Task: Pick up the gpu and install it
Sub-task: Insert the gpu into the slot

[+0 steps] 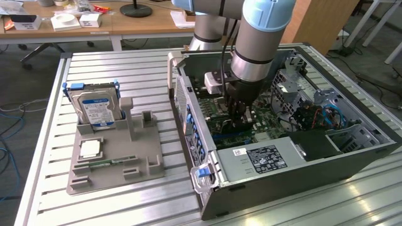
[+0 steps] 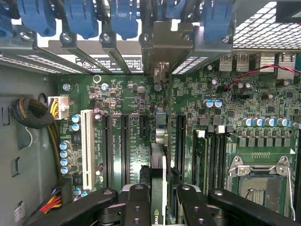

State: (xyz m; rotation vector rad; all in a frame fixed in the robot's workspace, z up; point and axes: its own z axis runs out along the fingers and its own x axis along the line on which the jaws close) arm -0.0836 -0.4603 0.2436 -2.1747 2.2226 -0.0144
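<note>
My gripper point(image 1: 239, 114) reaches down into the open computer case point(image 1: 188, 70) over the green motherboard point(image 2: 117, 94). In the wrist view the gpu point(image 2: 157, 162) stands edge-on between my two black fingers point(image 2: 137, 203), and my gripper point(image 2: 160, 205) is shut on it. The card runs along the black expansion slots point(image 2: 124, 141). Its metal end bracket point(image 2: 163, 43) sits at the case's rear slot openings, under the blue clips point(image 2: 123, 16). I cannot tell whether its lower edge is seated in a slot.
On the ribbed table at the exterior view's left, a grey holder point(image 1: 144, 160) carries an upright silver hard drive with a blue label point(image 1: 95, 109) and a green memory stick point(image 1: 103, 163). The power supply point(image 1: 264, 157) and drive cage point(image 1: 355, 136) crowd the case.
</note>
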